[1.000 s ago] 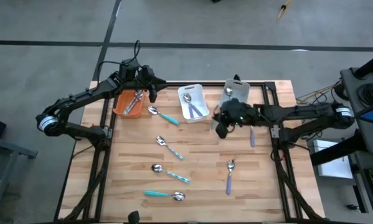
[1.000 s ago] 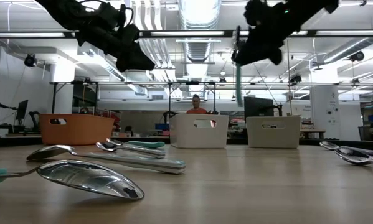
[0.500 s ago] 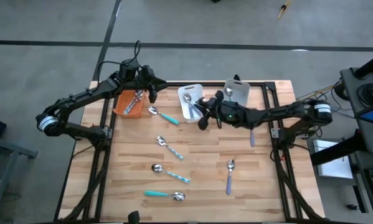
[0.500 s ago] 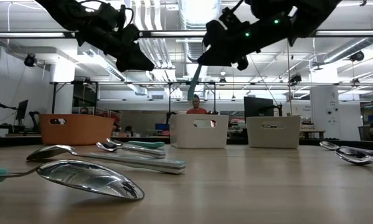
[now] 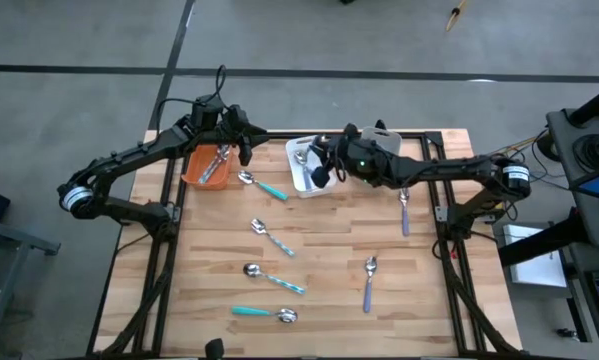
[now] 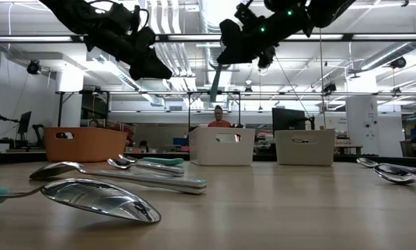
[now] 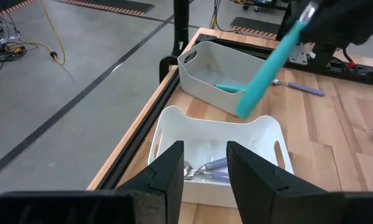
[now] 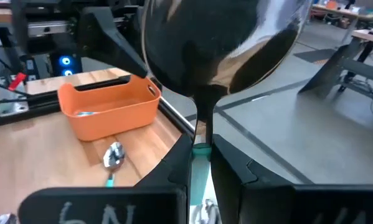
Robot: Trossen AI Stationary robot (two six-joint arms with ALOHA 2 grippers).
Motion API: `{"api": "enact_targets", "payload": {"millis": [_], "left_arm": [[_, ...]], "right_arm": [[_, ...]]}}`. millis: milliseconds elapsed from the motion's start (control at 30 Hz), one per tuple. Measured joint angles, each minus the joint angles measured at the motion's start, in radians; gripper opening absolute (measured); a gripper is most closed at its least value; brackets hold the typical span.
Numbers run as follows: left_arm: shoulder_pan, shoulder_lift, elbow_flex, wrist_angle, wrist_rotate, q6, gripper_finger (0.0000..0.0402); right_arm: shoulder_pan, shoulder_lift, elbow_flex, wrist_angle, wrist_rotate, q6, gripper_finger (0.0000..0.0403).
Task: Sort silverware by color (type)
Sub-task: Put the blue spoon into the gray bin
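- Right gripper (image 5: 324, 166) hangs above the white bin (image 5: 295, 150), its fingers clamped on a teal-handled spoon (image 8: 202, 74): the shiny bowl sits up against the wrist camera and the teal handle hangs down toward the bin.
- Left gripper (image 7: 202, 165) hovers between the orange bin (image 5: 193, 170) and the white bin, fingers parted with a clear gap and nothing between them.
- Inside the white bin lie pieces with lavender handles (image 7: 212, 165).
- The grey bin (image 7: 202, 71), just beyond the white bin on the far side from the orange one, holds a teal-handled piece (image 7: 226, 88).
- The orange bin holds some silverware (image 5: 213, 166).
- On the table (image 5: 419, 300) near the white bin: a teal spoon (image 5: 260, 185) beside it toward the orange bin, and a lavender piece (image 5: 404, 212) past the grey bin.
- Farther from the white bin lie two striped spoons (image 5: 272, 238), (image 5: 274, 278), a lavender spoon (image 5: 369, 282) and a teal spoon (image 5: 264, 314).
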Motion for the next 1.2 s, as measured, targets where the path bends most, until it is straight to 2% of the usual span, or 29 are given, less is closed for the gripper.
{"api": "enact_targets", "payload": {"millis": [467,667,1033,1200], "left_arm": [[0.000,0.000,0.000,0.001,0.000,0.000,0.0102],[0.000,0.000,0.000,0.001,0.000,0.000,0.0102],[-0.001,0.000,0.000,0.001,0.000,0.011,0.0102],[0.000,0.000,0.000,0.001,0.000,0.018,0.0102]], "right_arm": [[-0.039,0.000,0.018,-0.044,0.000,0.014,0.0028],[-0.056,0.001,0.073,-0.110,-0.001,0.016,0.0028],[-0.136,0.001,0.274,-0.488,-0.019,0.134,0.0029],[-0.206,0.001,0.345,-0.656,-0.143,0.252,0.0029]]}}
